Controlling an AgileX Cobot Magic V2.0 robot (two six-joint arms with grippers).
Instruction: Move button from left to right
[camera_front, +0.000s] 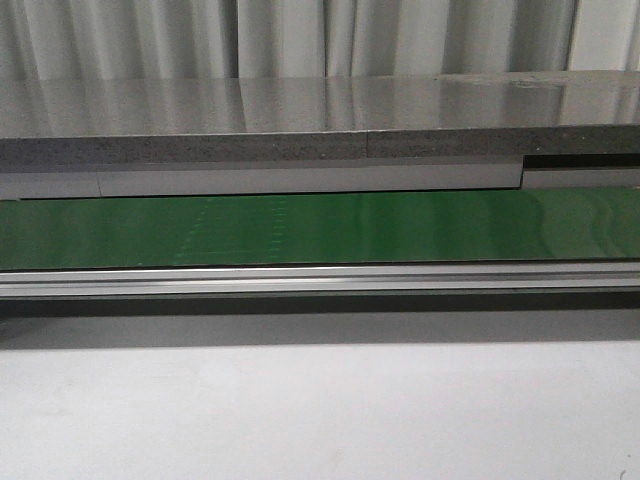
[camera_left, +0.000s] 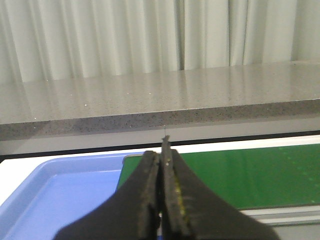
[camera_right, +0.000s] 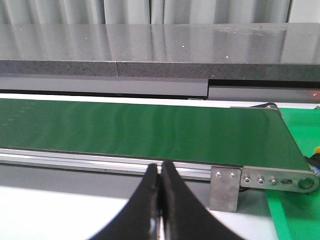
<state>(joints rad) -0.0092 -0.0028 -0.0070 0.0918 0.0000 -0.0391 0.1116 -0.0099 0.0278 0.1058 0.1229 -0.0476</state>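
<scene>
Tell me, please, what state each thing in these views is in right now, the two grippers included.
Left gripper: jaws shut, holding nothing.
Right gripper: jaws shut, holding nothing.
Green conveyor belt: bare, nothing on the part in view.
Blue tray: nothing in the part that shows.
Button: not clearly in view; only a small yellow bit shows at the right wrist view's edge, too little to identify.

Closed left claw (camera_left: 161, 165) above blue tray (camera_left: 60, 195)
</scene>
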